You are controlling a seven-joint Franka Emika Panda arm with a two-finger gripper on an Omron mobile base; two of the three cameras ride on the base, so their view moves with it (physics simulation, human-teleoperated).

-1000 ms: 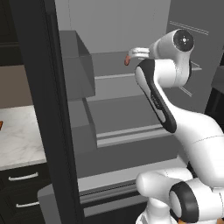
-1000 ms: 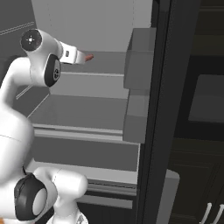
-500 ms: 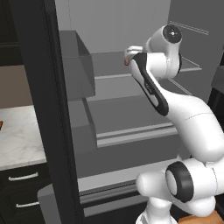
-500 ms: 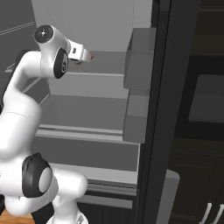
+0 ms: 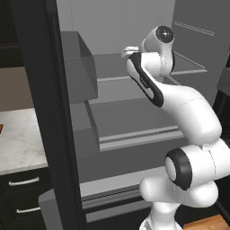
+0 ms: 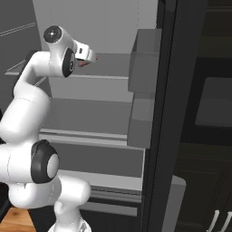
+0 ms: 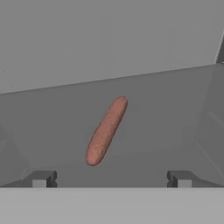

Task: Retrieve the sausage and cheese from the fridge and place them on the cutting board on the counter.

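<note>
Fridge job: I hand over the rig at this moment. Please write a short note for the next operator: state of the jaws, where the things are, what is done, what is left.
Gripper: jaws open, holding nothing, reached into the open fridge at the upper shelf.
Sausage: lies flat on the grey shelf, just ahead of the fingertips and between their lines, not touched.
Cheese: not spotted in these pictures.
Counter: marble top left of the fridge; an orange sliver at its left edge may be the cutting board, I cannot tell.
Done: door open, hand lined up on the sausage.
Left: grasp the sausage, carry it to the board, then find and move the cheese.
</note>
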